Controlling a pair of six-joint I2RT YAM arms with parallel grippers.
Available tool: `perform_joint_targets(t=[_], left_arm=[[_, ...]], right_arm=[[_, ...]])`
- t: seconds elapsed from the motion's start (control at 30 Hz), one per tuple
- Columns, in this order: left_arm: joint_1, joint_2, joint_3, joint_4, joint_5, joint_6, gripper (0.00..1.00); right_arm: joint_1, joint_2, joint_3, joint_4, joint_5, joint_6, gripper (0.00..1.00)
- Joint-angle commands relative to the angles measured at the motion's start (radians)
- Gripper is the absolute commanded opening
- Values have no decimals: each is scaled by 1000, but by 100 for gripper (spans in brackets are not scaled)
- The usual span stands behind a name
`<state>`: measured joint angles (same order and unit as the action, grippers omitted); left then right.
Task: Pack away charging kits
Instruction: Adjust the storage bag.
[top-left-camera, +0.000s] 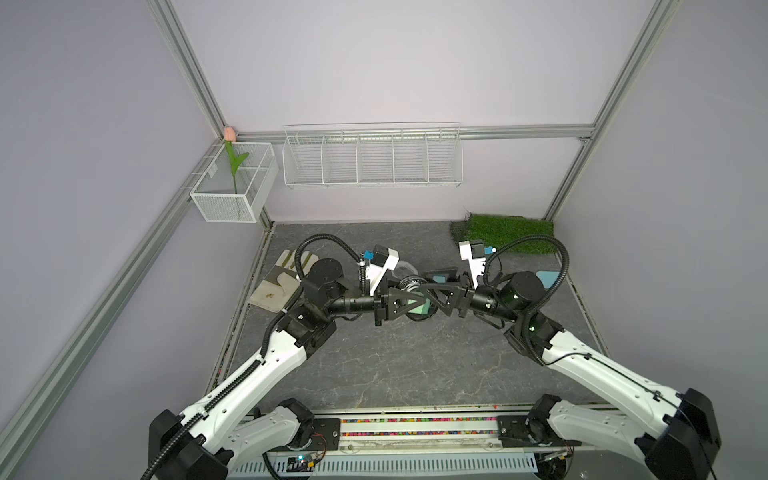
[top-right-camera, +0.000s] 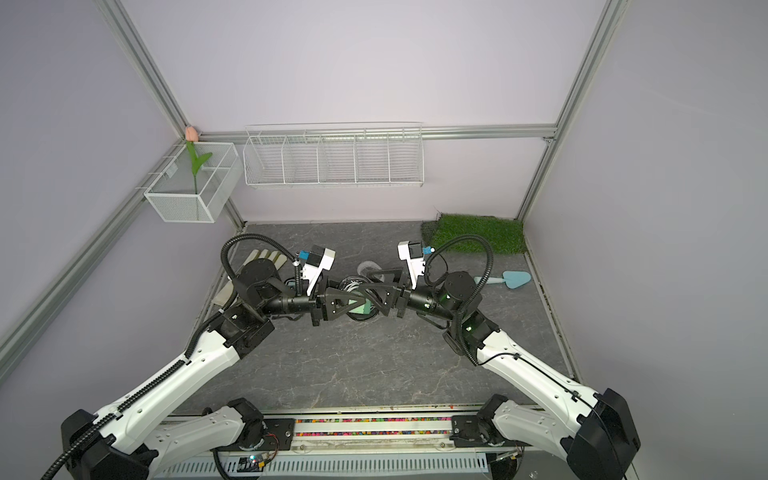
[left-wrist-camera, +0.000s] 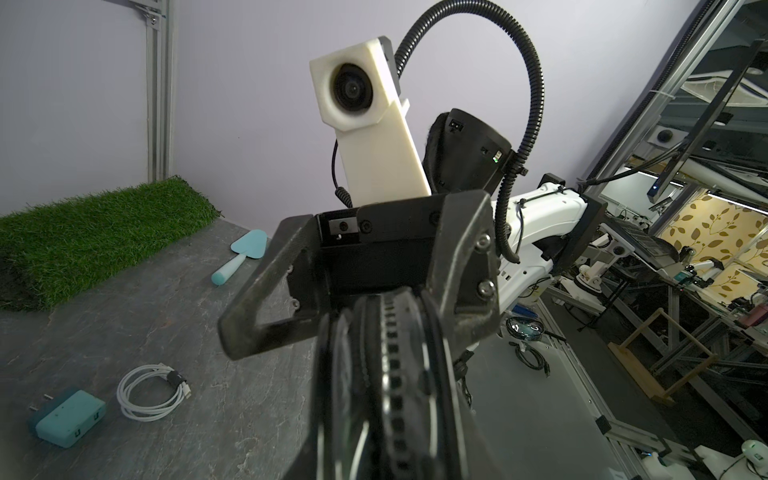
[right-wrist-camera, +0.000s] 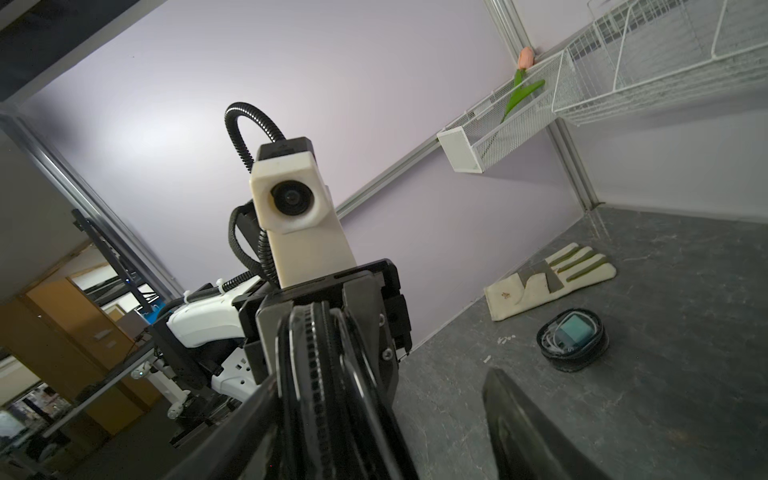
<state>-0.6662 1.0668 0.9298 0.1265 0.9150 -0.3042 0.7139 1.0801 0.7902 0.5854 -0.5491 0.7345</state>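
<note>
A black-rimmed oval case (top-left-camera: 419, 306) with a teal adapter inside hangs above the middle of the floor in both top views. My left gripper (top-left-camera: 409, 303) is shut on its left side; the case (left-wrist-camera: 386, 395) shows edge-on in the left wrist view. My right gripper (right-wrist-camera: 374, 415) is open around the case's (right-wrist-camera: 328, 395) other side. One finger (right-wrist-camera: 241, 428) lies against it, and the other finger (right-wrist-camera: 523, 419) stands clear. A loose teal adapter (left-wrist-camera: 68, 417) and a coiled white cable (left-wrist-camera: 151, 392) lie on the floor. Another black-rimmed case (right-wrist-camera: 573, 338), holding an adapter and cable, sits near the glove.
A beige glove (top-left-camera: 274, 282) lies at the left under my left arm. A light-blue trowel (top-right-camera: 507, 279) lies at the right, and a grass mat (top-left-camera: 507, 232) fills the back right corner. A wire basket rack (top-left-camera: 372, 160) and a mesh box (top-left-camera: 235, 187) with a tulip hang on the walls.
</note>
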Motion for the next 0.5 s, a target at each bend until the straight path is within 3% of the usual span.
perform_joint_targets(t=[0.0, 0.17, 0.4, 0.47], left_arm=[[-7, 13, 66, -9, 4, 61, 0], [-7, 64, 141, -40, 39, 82, 0], [-7, 87, 162, -47, 39, 93, 0], [-7, 82, 153, -33, 35, 90, 7]], right_arm=[[10, -8, 8, 71, -25, 47, 67], [10, -9, 2, 77, -28, 64, 59], [9, -51, 11, 5, 13, 30, 31], [10, -57, 10, -5, 29, 22, 25]])
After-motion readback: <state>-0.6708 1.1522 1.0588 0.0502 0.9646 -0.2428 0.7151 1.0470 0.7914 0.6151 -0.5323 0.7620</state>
